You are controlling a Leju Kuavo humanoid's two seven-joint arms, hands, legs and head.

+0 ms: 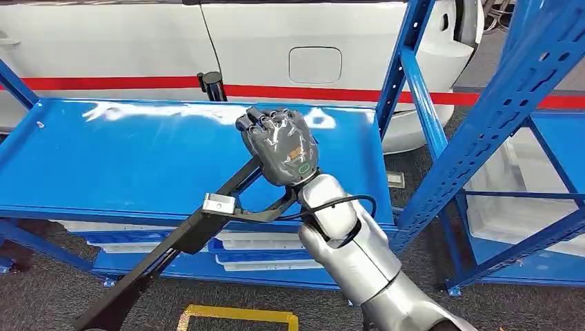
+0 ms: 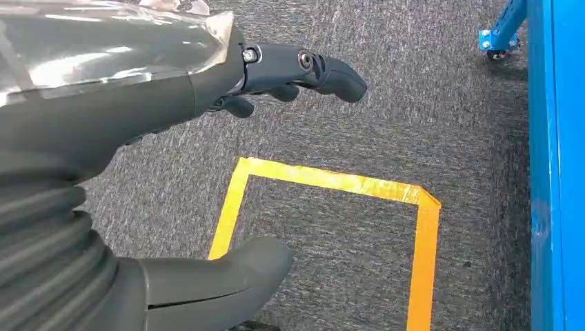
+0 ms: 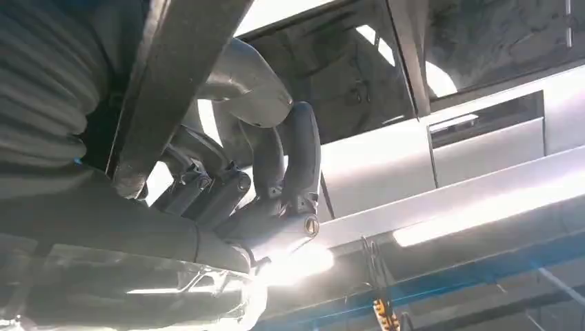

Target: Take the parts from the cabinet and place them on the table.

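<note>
Right robot hand (image 1: 279, 146) raised over the blue shelf (image 1: 138, 158), fingers curled around the upper end of a long black part (image 1: 172, 245), back of the hand toward the camera. The part slants down from the hand past the shelf's front edge toward the floor, with the small silver wrist camera in front of it near the edge. Behind the shelf a white car (image 1: 276, 41) with a red barrier belt in front of it; yellow tape (image 1: 238, 316) on the grey carpet below.

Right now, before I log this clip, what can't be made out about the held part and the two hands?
- Long black part: its lower end is cut off by the head view's bottom edge.
- Right hand: the hand's back hides its grip in the head view; the right wrist view is dark and glary.
- Left hand: the left wrist view's edge crops it.
</note>
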